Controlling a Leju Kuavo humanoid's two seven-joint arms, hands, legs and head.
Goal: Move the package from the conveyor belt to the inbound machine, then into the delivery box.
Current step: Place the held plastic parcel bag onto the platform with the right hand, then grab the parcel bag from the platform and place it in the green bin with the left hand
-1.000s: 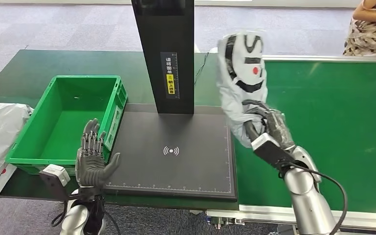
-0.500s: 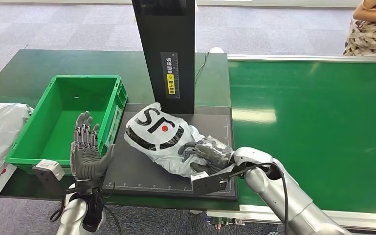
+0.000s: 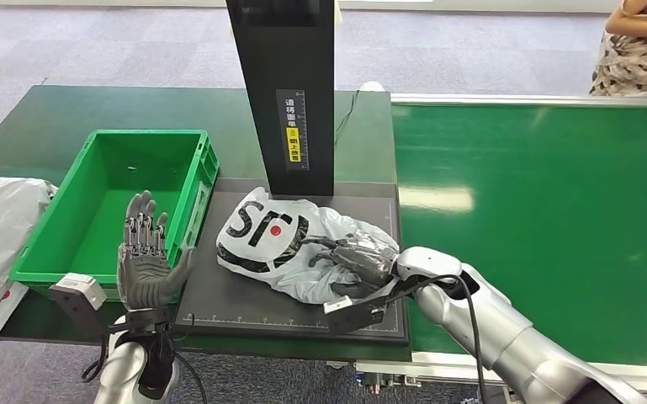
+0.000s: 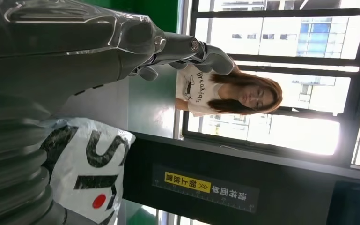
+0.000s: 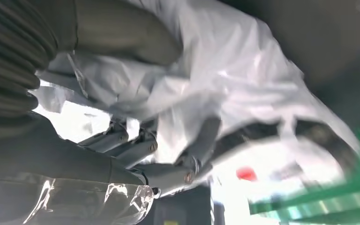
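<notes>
Package (image 3: 282,244) lies on the inbound machine (image 3: 303,295), the right hand (image 3: 362,261) open on it; left hand (image 3: 145,265) spread; delivery box (image 3: 101,151) beside the machine awaits it.

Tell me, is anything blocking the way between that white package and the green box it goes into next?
Only the robot's own left hand, raised open beside the green box's near corner. The package lies on the black scanner pad, the right hand open on it; it must also clear the box's wall.
</notes>
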